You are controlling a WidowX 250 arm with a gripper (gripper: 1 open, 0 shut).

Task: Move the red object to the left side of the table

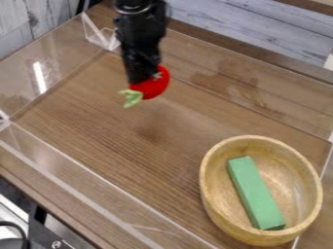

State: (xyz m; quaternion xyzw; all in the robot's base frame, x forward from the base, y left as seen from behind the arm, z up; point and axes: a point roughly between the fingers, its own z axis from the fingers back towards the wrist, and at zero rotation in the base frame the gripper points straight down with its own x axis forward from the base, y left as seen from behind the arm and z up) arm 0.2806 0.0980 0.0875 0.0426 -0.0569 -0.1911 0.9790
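Observation:
The red object (152,84), a small glossy toy fruit with a green leafy stem at its lower left, hangs above the brown wood-grain table (117,156). My black gripper (142,76) reaches down from the top of the camera view and is shut on the red object, left of the table's middle and towards the back. The fingers partly cover the fruit's upper side.
A round light-wood bowl (217,193) with a green rectangular block (255,193) in it sits at the front right. Low clear acrylic walls (39,78) edge the tabletop. A clear folded stand (96,32) sits at the back left.

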